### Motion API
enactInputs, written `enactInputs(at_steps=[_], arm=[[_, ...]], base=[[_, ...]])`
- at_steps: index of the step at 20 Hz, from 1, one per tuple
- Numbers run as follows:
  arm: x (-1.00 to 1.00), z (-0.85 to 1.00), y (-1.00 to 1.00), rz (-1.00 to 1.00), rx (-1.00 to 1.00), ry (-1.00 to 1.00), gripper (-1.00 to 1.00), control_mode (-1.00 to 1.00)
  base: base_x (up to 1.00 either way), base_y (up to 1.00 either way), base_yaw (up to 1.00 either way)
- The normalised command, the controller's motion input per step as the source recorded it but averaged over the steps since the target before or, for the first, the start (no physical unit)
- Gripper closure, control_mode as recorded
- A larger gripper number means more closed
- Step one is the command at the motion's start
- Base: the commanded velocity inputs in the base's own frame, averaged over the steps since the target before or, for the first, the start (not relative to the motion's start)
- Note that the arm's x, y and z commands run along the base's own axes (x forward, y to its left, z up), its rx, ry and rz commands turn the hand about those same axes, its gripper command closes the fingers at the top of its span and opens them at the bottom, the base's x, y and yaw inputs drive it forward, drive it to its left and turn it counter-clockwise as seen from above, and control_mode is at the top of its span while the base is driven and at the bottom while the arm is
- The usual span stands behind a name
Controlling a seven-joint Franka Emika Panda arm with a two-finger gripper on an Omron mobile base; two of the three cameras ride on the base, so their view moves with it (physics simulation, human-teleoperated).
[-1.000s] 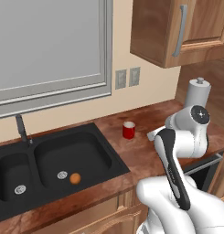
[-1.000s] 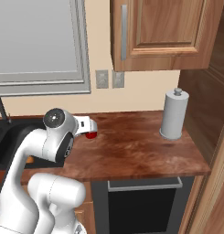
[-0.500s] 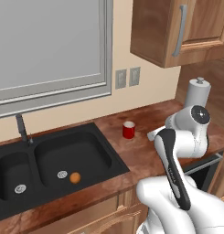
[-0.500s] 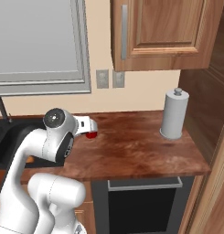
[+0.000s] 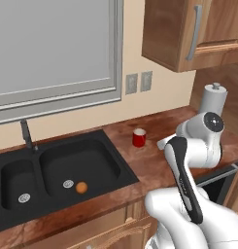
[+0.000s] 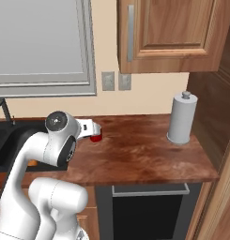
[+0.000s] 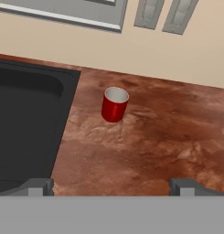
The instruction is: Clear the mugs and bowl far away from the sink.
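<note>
On bare countertop [image 7: 168,132] beside sink [image 5: 57,170], red mug [image 7: 114,104] alone, unobstructed; claw [image 7: 111,185] wide apart, empty.

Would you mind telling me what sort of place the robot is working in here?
A rendered home kitchen, by the look of it: a black double-basin sink set in a brown countertop, wooden wall cabinets above, and a red mug on the counter.

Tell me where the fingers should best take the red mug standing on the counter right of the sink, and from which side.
Probably the cylindrical wall of the red mug, just below the rim, coming from the front, counter-edge side. It stands upright and alone on the counter, mouth up, with no handle showing. The gripper is open, so its fingers could straddle the body; the sink edge lies close on one side.
</note>
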Motion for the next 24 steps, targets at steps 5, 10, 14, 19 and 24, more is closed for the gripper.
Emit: enactInputs(at_steps=[5, 10, 14, 19, 24], arm=[[0.0, 0.0, 0.0, 0.0, 0.0, 0.0, -1.0, 1.0], [0.0, 0.0, 0.0, 0.0, 0.0, 0.0, -1.0, 1.0], [0.0, 0.0, 0.0, 0.0, 0.0, 0.0, -1.0, 1.0], [0.0, 0.0, 0.0, 0.0, 0.0, 0.0, -1.0, 1.0], [0.0, 0.0, 0.0, 0.0, 0.0, 0.0, -1.0, 1.0]], base=[[0.06, 0.05, 0.0], [0.04, 0.09, 0.0], [0.18, 0.18, 0.05], [0.21, -0.12, 0.19], [0.18, -0.47, 0.23]])
